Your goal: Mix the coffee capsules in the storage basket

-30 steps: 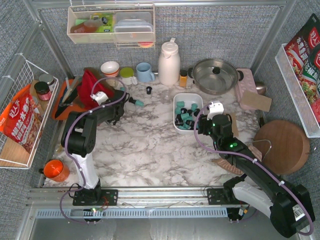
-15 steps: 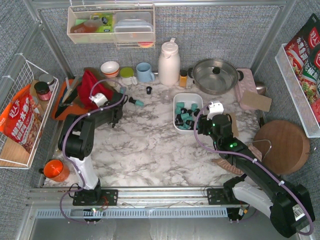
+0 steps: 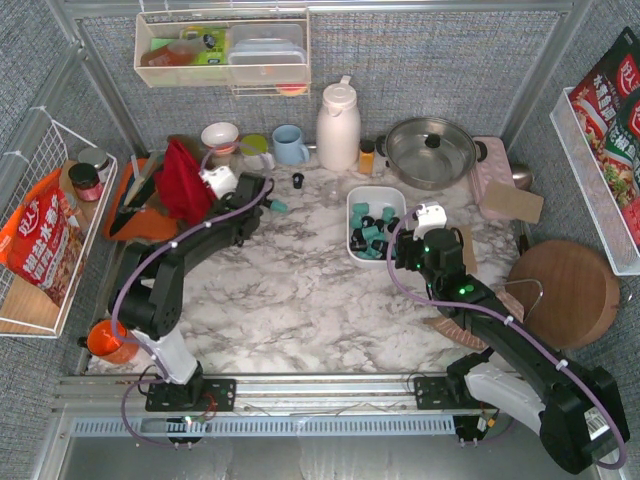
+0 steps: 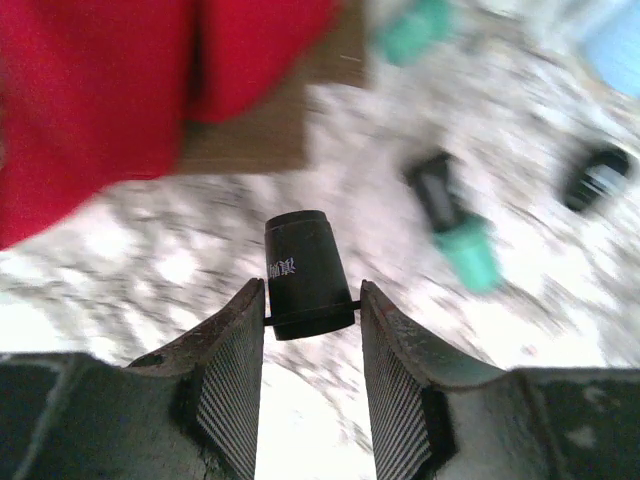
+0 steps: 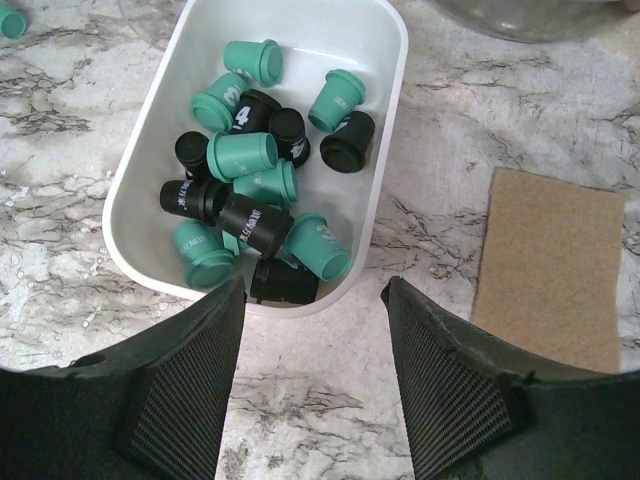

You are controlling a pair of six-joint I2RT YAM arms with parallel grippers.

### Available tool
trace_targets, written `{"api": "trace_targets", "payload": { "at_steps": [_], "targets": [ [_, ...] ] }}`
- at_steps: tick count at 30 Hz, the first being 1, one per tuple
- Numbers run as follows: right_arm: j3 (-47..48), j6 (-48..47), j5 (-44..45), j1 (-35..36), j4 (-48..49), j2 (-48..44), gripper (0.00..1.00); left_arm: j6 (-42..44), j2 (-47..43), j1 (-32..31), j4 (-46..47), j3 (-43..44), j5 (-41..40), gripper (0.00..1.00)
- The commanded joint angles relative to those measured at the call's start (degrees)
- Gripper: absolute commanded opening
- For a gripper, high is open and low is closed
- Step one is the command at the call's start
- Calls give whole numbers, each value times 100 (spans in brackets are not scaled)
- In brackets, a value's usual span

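Observation:
The white storage basket stands right of centre and holds several teal and black coffee capsules. In the right wrist view the basket and its capsules lie just ahead of my right gripper, which is open and empty over the near rim. It also shows in the top view. My left gripper is shut on a black capsule, rim between the pads; in the top view it is at the back left. A teal and a black capsule and another black one lie loose ahead.
A red cloth on a brown board lies left of the left gripper. A bowl, blue mug, white jug, orange jar and steel pot line the back. A brown pad and round wooden board lie right.
My left arm has stretched out toward the back right, carrying its gripper from beside the red cloth toward the loose capsules. The right arm and the basket have not moved.

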Motion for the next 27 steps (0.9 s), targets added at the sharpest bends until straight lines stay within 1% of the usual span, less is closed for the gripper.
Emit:
{"api": "trace_targets", "payload": {
  "at_steps": [1,2,5,6,7,9,12,15,17,23,25,27],
  "targets": [
    [54,16,22,4,92,-25,63,1403,-245,-539,1200,132,964,45],
    [53,15,30,4,96,-35,63,1678,-268,-650,1485,153,1349,46],
    [44,15,63,0,87,-67,63,2331,-323,-872,2656,-10,2830,45],
    [44,15,81,1,80,-87,63,2500,-307,-903,3038,-87,3396,45],
    [38,15,99,1,77,-107,63,2557,-265,-935,3306,-112,3787,45],
    [23,15,120,5,77,-152,63,2573,-66,-996,3580,1,4365,45],
    [-1,15,129,6,88,-185,63,2582,351,-1104,3473,437,5008,45],
    [7,15,137,1,88,-189,63,2606,705,-1287,3427,758,5337,45],
    [2,15,138,1,80,-190,63,2654,870,-1424,3395,922,5385,46],
    [6,24,131,3,102,-169,63,2662,1498,-1668,2715,1586,5129,48],
    [3,24,127,0,92,-159,63,2665,1647,-1713,2554,1725,5054,50],
    [7,24,134,-1,94,-159,63,2705,1737,-1752,2450,1798,4927,55]
  ]
}}
